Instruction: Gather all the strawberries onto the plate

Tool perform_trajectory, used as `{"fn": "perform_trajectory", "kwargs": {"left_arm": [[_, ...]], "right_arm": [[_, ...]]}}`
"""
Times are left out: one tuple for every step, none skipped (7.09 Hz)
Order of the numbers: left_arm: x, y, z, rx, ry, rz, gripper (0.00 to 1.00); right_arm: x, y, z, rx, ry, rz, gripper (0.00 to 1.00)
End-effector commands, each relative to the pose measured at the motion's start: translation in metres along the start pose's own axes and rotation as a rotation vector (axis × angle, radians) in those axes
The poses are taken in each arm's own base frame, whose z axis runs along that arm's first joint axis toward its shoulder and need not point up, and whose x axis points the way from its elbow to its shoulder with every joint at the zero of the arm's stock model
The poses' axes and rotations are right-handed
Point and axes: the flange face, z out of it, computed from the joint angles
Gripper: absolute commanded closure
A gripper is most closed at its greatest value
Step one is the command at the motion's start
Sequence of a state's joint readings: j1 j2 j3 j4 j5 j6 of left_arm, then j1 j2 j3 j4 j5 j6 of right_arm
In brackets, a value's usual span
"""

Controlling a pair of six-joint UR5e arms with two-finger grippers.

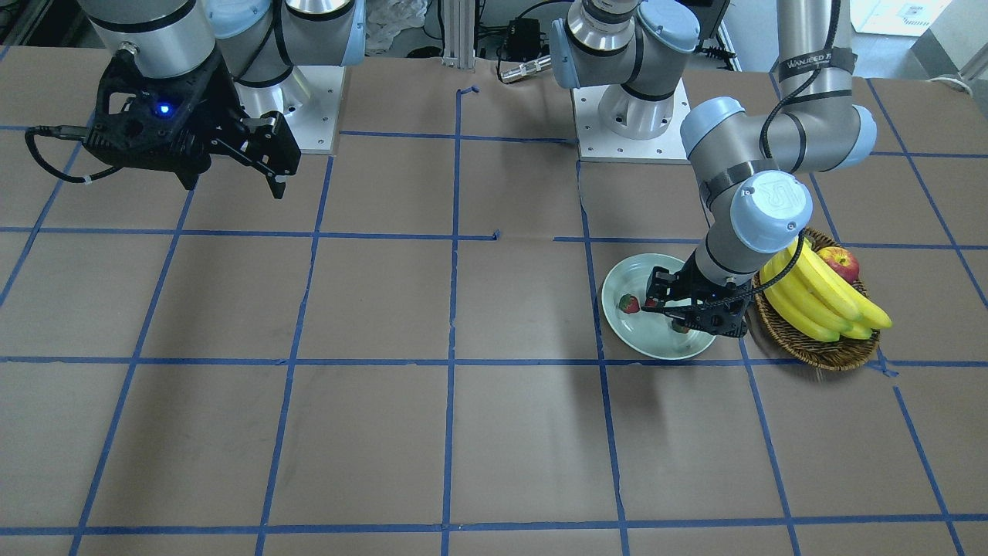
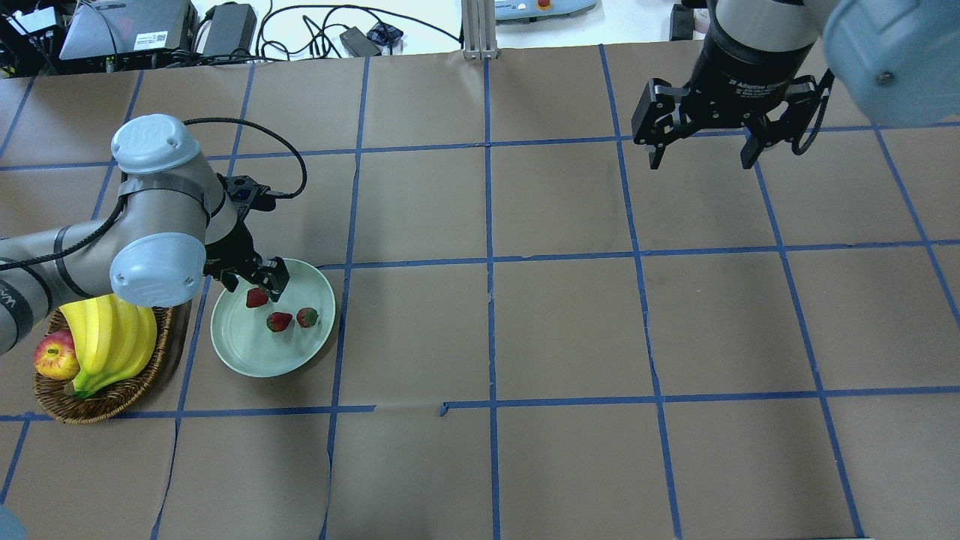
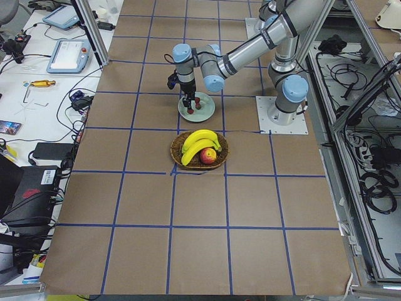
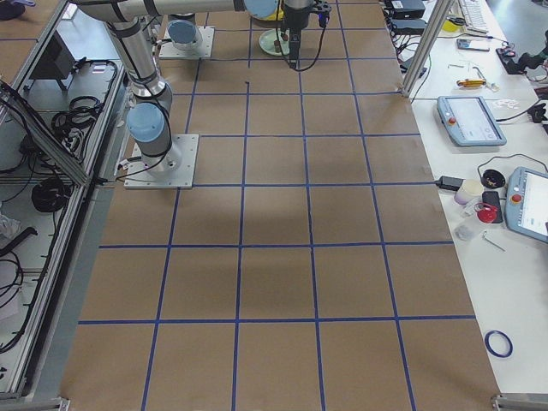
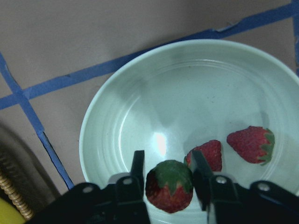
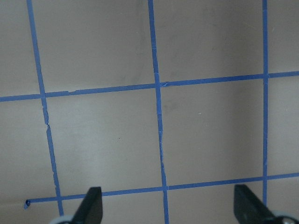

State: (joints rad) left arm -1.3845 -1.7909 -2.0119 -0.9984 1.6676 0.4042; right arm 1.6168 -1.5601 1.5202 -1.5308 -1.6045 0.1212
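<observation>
A pale green plate [image 2: 247, 360] lies on the table's left side. Two strawberries [image 2: 279, 322] [image 2: 307, 317] rest in it. My left gripper [image 2: 256, 286] hangs just over the plate's far-left rim, opening around a third strawberry [image 5: 169, 185], which sits between the two fingers in the left wrist view. That view also shows the other two strawberries [image 5: 205, 156] [image 5: 251, 144] on the plate [image 5: 187, 93]. My right gripper [image 2: 703, 159] stands open and empty, high over the far right of the table, with only paper and tape under it [image 6: 168, 205].
A brown wicker basket [image 2: 112, 397] with bananas [image 2: 109, 341] and a red-yellow apple [image 2: 56, 356] sits right beside the plate, under my left arm's elbow. Brown paper with a blue tape grid covers the table. Cables and boxes lie beyond the far edge.
</observation>
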Motion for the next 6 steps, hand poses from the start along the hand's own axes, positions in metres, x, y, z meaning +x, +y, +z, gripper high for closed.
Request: {"fn": "perform_trajectory", "kwargs": {"left_arm": [[0.009,0.000,-0.049,0.093,-0.035,-0.039,0.00],[0.029,-0.001,-0.094,0.169,-0.043,-0.050,0.00],[0.061,-0.003,-0.139,0.184,-0.025,-0.057,0.00],[0.092,-0.008,-0.191,0.215,-0.014,-0.112,0.00],[0.115,-0.012,-0.240,0.295,0.010,-0.207,0.00],[0.126,-0.010,-0.265,0.323,0.070,-0.209,0.00]], "right_arm": [[0.000,0.000,0.000,0.000,0.000,0.000,0.00],[0.000,0.000,0.000,-0.001,0.000,0.000,0.00],[0.000,0.000,0.000,-0.003,0.000,0.000,0.00],[0.000,0.000,0.000,-0.003,0.000,0.000,0.00],[0.000,0.000,0.000,-0.003,0.000,0.001,0.00],[0.000,0.000,0.000,-0.003,-0.001,0.000,0.00]]}}
